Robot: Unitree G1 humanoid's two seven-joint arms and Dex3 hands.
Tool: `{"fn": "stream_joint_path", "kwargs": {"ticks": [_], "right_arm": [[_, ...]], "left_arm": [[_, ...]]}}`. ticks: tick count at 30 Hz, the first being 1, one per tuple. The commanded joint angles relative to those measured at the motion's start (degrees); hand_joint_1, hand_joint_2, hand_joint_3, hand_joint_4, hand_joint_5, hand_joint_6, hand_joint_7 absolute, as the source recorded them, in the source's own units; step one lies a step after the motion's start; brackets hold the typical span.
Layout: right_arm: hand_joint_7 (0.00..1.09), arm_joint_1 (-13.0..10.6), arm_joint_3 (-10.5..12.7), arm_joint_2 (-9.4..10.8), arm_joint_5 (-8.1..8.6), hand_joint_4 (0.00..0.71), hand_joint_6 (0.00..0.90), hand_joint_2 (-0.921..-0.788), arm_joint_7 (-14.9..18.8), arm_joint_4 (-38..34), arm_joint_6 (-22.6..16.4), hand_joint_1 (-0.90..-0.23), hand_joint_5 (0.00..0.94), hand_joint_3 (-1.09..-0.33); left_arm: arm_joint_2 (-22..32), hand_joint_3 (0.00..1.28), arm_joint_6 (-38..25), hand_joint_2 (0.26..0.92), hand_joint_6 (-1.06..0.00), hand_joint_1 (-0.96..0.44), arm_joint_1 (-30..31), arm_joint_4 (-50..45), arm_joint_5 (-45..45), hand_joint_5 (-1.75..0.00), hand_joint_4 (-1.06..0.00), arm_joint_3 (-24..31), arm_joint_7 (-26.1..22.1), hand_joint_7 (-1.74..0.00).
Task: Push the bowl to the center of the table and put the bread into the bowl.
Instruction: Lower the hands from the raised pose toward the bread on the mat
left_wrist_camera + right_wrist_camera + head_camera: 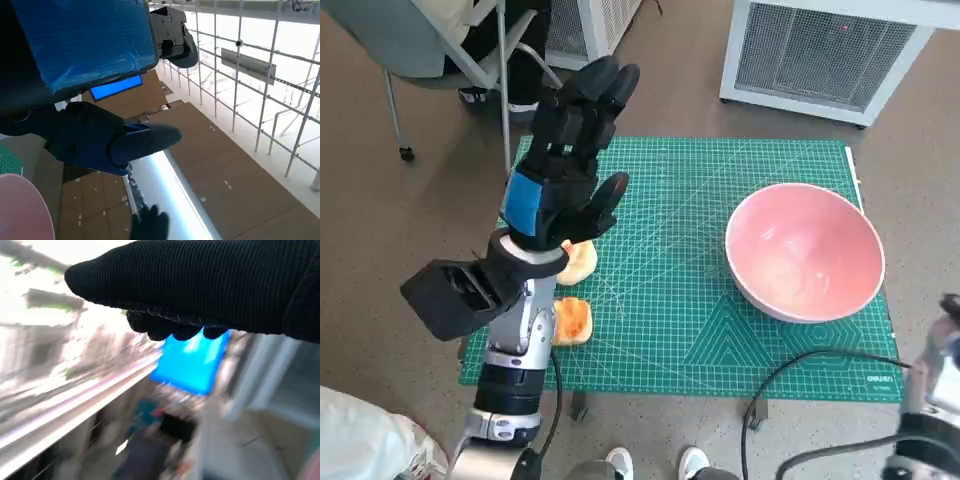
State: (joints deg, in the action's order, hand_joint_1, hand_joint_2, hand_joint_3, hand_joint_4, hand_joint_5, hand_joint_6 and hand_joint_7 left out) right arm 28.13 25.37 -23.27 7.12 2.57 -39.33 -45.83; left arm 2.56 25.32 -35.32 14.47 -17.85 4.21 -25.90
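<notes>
Judging by how things lie, I'd say neither step is done: the pink bowl [805, 250] sits toward the right edge of the green mat on the table [665, 340], well right of the middle, and it is empty. The bread is in two orange-tan pieces at the left near corner of the mat, one piece [579, 262] partly hidden under my left wrist and the other piece [572, 320] just nearer, close to the near edge.

My left hand [570, 165] is raised above the left side of the mat, its fingers spread and stretched toward the far edge, holding nothing; the left wrist view agrees, showing only the room beyond the black fingers [142, 142] and a sliver of the bowl's rim. The bread lies nearer than that hand, below the wrist rather than under the fingers, so I would have to pull the hand back toward me and lower it to reach a piece.

My right hand [948, 345] barely shows at the right near edge of the head view, just off the mat's corner and near the bowl's near-right side. Its own view is blurred, the glove a dark band [210, 285], and I cannot tell whether its fingers are apart or curled.

As I read it, the push comes first: bring the right hand against the bowl's right wall and slide it left toward the middle, gently, since a light bowl could tip or skid past centre
</notes>
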Motion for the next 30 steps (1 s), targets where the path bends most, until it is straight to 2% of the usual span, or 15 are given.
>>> {"fn": "stream_joint_path", "kwargs": {"ticks": [1,6,10,16,21,24,30], "right_arm": [[0.51,0.08,1.03,-0.96,1.77,0.249,0.056,-0.921,0.34,-8.79,0.1,-0.56,0.0,-0.797],[0.44,1.43,1.54,-1.86,3.26,0.242,0.092,-0.921,1.28,-16.94,0.55,-0.522,0.0,-0.809],[0.34,2.77,1.67,-2.5,3.08,0.242,0.139,-0.921,0.72,-23.66,1.96,-0.502,0.0,-0.792],[0.23,4.33,2.08,-2.19,3.86,0.227,0.194,-0.921,1.45,-29.87,5.18,-0.532,0.0,-0.766],[0.19,5.38,2.03,-1.25,4.26,0.221,0.211,-0.921,1.2,-32.98,9.03,-0.528,0.0,-0.762],[0.18,6.4,1.6,-0.16,4.37,0.223,0.214,-0.921,0.51,-33.75,11.35,-0.501,0.002,-0.77],[0.18,7.77,1.11,1.91,4.31,0.233,0.217,-0.921,-0.2,-34.37,14.14,-0.487,0.006,-0.779]], "left_arm": [[0.02,0.51,0.58,0.921,0.0,-0.45,-0.06,0.06,-0.09,-0.35,0.0,0.05,-0.19,-0.63],[0.12,0.51,0.5,0.921,0.0,-0.45,0.08,0.01,-0.29,-0.34,0.0,0.22,-0.33,-0.63],[0.35,0.51,0.46,0.921,0.0,-0.45,0.18,-0.09,-0.43,-0.35,0.0,0.42,-0.47,-0.63],[0.66,0.5,0.06,0.921,0.0,-0.45,0.5,-0.88,-0.77,-0.36,0.0,0.67,-0.61,-0.65],[1.02,0.5,-0.22,0.921,0.0,-0.45,0.8,-1.64,-0.57,-0.36,0.0,0.77,-0.4,-0.66],[1.34,0.5,-0.4,0.921,0.0,-0.45,1.06,-2.25,-0.3,-0.37,0.0,0.82,-0.14,-0.66],[1.94,0.49,-0.9,0.921,0.0,-0.45,1.78,-3.54,-0.28,-0.37,0.0,0.87,0.2,-0.67]]}}
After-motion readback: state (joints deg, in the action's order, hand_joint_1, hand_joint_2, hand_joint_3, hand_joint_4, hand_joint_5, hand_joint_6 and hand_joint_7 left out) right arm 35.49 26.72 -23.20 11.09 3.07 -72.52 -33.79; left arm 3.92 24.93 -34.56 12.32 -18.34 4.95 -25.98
